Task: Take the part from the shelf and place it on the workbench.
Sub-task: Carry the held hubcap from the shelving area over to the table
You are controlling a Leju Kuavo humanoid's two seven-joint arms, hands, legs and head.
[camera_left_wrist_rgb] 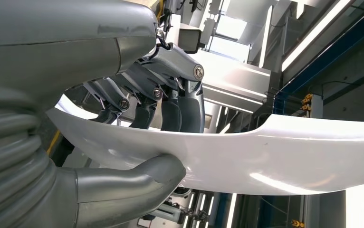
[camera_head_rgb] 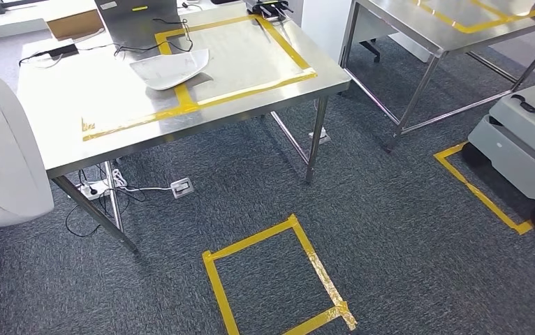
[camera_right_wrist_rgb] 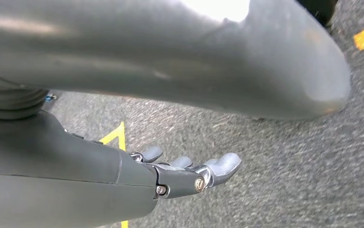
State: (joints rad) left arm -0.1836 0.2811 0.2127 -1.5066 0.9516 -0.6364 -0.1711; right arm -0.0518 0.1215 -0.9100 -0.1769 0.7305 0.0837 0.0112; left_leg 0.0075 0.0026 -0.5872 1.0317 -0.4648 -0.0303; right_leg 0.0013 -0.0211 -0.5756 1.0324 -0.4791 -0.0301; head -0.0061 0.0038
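My left hand [camera_left_wrist_rgb: 161, 109] grips a white curved sheet part [camera_left_wrist_rgb: 275, 152], thumb under it and fingers over its edge. In the head view a large white rounded shape [camera_head_rgb: 3, 153] at the left edge looks like that held part, hanging beside the workbench [camera_head_rgb: 111, 105]. The workbench is a steel table marked with yellow tape, ahead and to the left. Another white curved part [camera_head_rgb: 170, 68] lies on it across the tape line. My right hand [camera_right_wrist_rgb: 185, 173] hangs over the grey carpet with its fingers stretched out and nothing in them.
A yellow tape square [camera_head_rgb: 279, 279] marks the carpet in front of me. A second steel table [camera_head_rgb: 460, 28] stands at the back right, a grey wheeled cart [camera_head_rgb: 523, 139] at the right. A grey box [camera_head_rgb: 135, 21] and cables sit on the workbench's far side; a power strip [camera_head_rgb: 181, 187] lies beneath.
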